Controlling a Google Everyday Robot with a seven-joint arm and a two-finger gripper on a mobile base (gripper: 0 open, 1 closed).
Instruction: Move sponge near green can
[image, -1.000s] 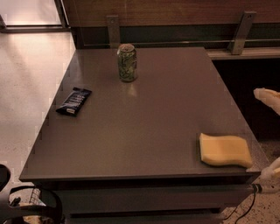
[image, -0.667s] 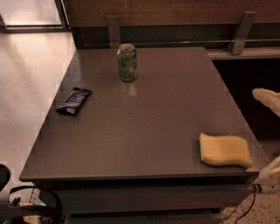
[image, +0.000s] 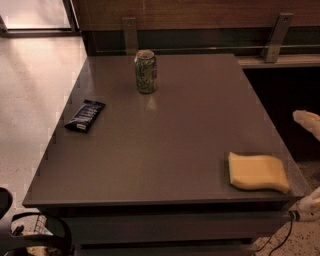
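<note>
The sponge (image: 257, 171), a flat pale-yellow pad with wavy edges, lies on the table near its front right corner. The green can (image: 145, 71) stands upright at the back of the table, left of centre, far from the sponge. My gripper (image: 311, 161) is at the right edge of the view, just off the table's right side and beside the sponge without touching it. One cream finger (image: 307, 120) shows above the sponge's level and the other (image: 313, 201) below it. They stand wide apart and hold nothing.
A flat dark-blue snack wrapper (image: 85, 115) lies near the left edge of the grey table (image: 165, 145). A wooden wall with metal brackets (image: 276, 37) runs behind the table. Pale floor lies to the left. A dark wheeled frame (image: 30, 235) shows at the bottom left.
The upper gripper finger has dropped slightly at the right edge. The sponge, can and wrapper have not moved.
</note>
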